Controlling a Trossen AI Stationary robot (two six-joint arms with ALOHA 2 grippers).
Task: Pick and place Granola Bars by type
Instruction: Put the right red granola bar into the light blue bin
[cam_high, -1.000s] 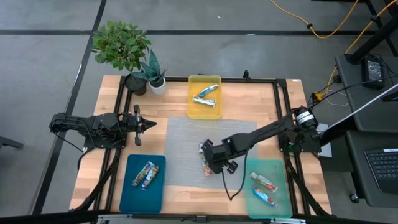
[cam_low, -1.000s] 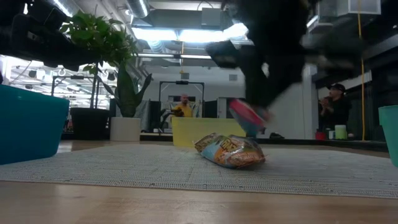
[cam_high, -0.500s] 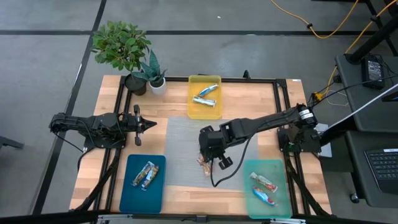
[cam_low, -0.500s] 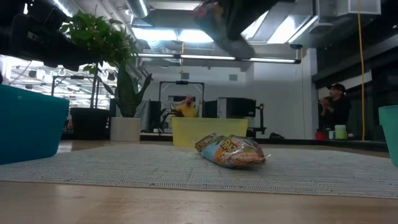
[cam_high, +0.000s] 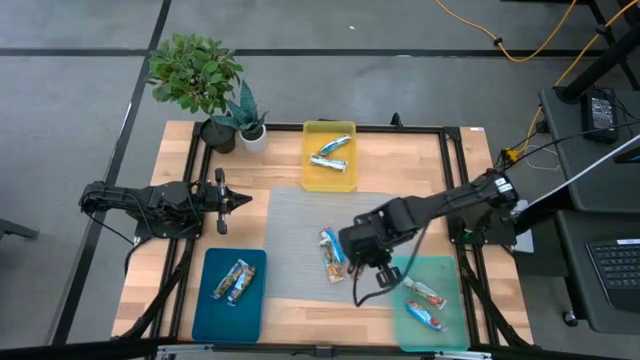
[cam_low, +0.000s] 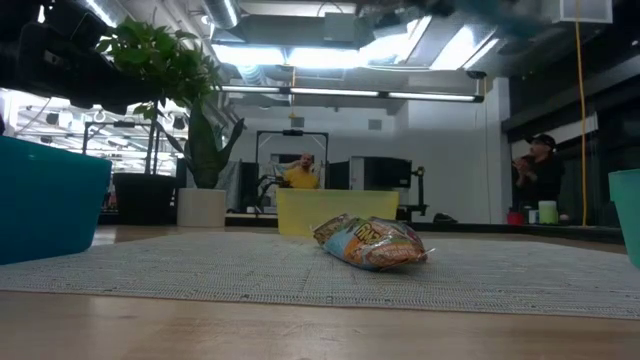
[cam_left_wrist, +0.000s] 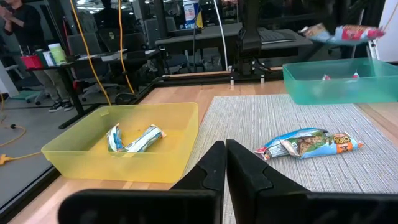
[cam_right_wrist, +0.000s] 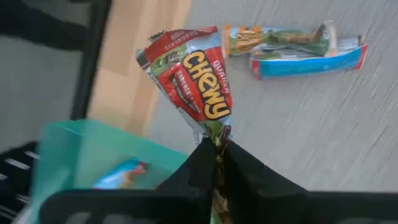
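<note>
My right gripper (cam_right_wrist: 219, 147) is shut on a red-and-white granola bar (cam_right_wrist: 191, 79) and hangs over the mat's right edge, beside the light green tray (cam_high: 432, 300). That bar also shows high in the air in the left wrist view (cam_left_wrist: 347, 31). Two more bars lie flat side by side on the grey mat (cam_high: 300, 225): a blue-and-white bar (cam_right_wrist: 311, 61) and a brown-green bar (cam_right_wrist: 280, 37). In the high view this pair of bars (cam_high: 332, 256) lies just left of my right gripper (cam_high: 365, 252). My left gripper (cam_left_wrist: 225, 150) is shut and waits at the table's left (cam_high: 238, 199). My right gripper pinches the red bar around its middle, between the two fingertips. The fingers come from above, slanting down. The rest of the bar sticks out on both sides of the fingertips, lifted clear of the mat and the tray.
A yellow tray (cam_high: 328, 178) at the far middle holds two blue-and-white bars. A dark teal tray (cam_high: 252, 310) near left holds two bars. The light green tray holds one red-and-white bar and one mostly blue bar. Two potted plants (cam_high: 205, 85) stand at the far left corner. People stand in the room behind.
My right gripper, shut on the red bar, has risen from the mat out of the low view's top. It swung first toward the far-left, then toward the table's right, to the light green tray's edge. The two bars on the mat have stayed put.
</note>
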